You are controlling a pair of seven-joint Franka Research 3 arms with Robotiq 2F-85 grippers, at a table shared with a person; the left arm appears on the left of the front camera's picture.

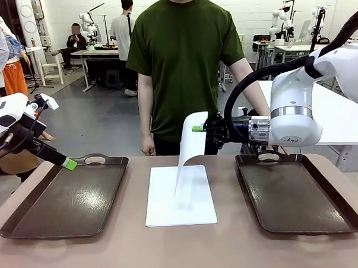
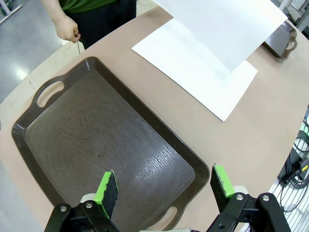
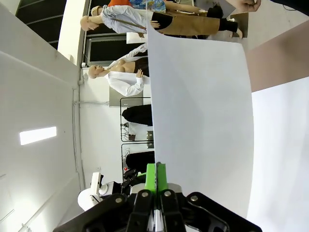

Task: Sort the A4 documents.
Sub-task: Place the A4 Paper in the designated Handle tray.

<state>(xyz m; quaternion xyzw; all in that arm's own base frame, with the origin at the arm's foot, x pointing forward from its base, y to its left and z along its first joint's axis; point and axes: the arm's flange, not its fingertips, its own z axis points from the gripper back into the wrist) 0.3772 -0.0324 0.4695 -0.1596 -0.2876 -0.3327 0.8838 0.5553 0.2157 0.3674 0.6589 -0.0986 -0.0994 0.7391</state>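
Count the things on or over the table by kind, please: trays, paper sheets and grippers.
Trays: 2, the left tray and the right tray.
Paper sheets: 2 that I can tell apart, the lifted sheet pinched in the right gripper and the flat sheet on the table; more may lie under it.
Grippers: 2, the left gripper open.
Total: 6.
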